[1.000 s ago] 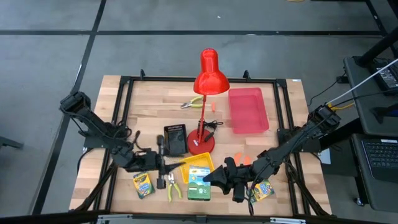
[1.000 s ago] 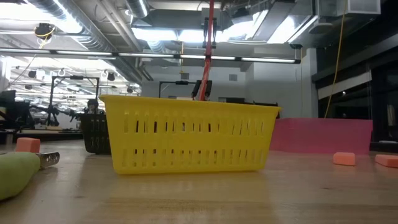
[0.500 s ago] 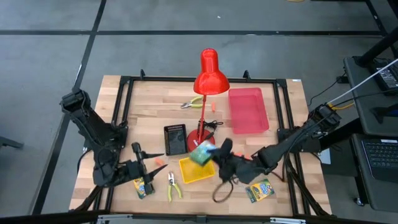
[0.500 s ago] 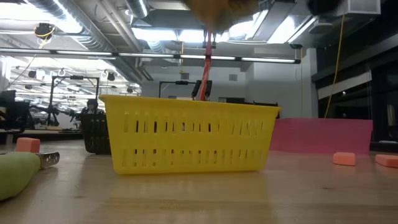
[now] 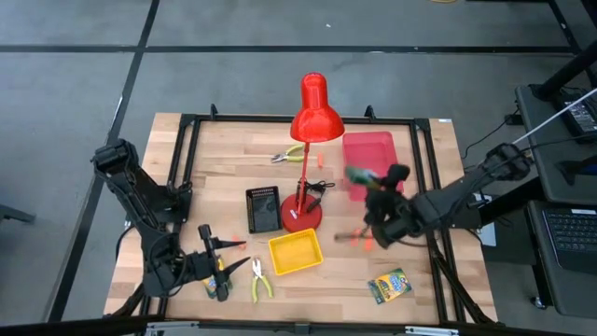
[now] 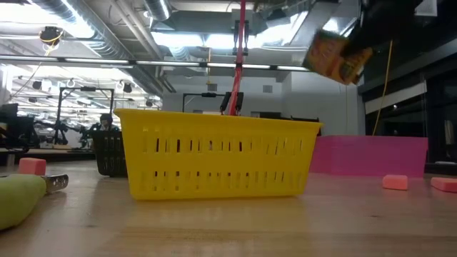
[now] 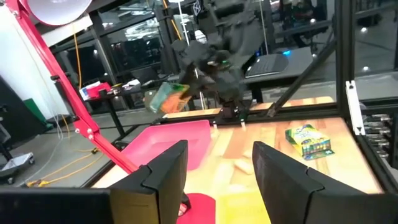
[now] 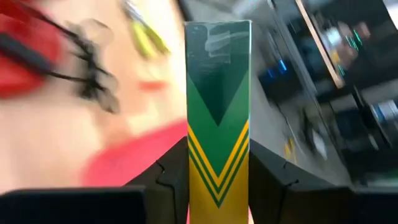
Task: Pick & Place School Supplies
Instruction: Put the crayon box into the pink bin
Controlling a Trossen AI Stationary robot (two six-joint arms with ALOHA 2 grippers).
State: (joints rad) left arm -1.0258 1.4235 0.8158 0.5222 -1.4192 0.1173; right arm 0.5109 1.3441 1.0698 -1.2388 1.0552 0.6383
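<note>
a: two crayon boxes in sight, one lying flat at the near edge of the bench (image 5: 224, 163), right of the yellow tray (image 5: 295, 253). that loose crayon box (image 5: 390, 285) lies a little slantwise.

b: and at the near left?

a: the left tool (image 5: 213, 276) is held high there with its fingers apart and nothing between them, by the near pliers (image 5: 258, 280). something yellow-green shows under it, too hidden to name.

b: the yellow tray?

a: looks bare from above, so i judge little is sorted yet.

b: what is in the air?

a: the right tool (image 5: 367, 184) is clamped on the carried crayon box (image 8: 218, 112), aloft over the near left corner of the pink tray (image 5: 373, 164), right of the red lamp (image 5: 311, 149). from the wrist, the box's long axis runs straight out from between the fingers (image 8: 168, 177), green end foremost. from table height it hangs tilted.

b: still to do?

a: that box is not yet set down. orange pieces (image 5: 366, 240) lie on the wood under that arm, and the far pliers (image 5: 287, 155) lie behind the lamp. most of the job remains, i'd say.
</note>
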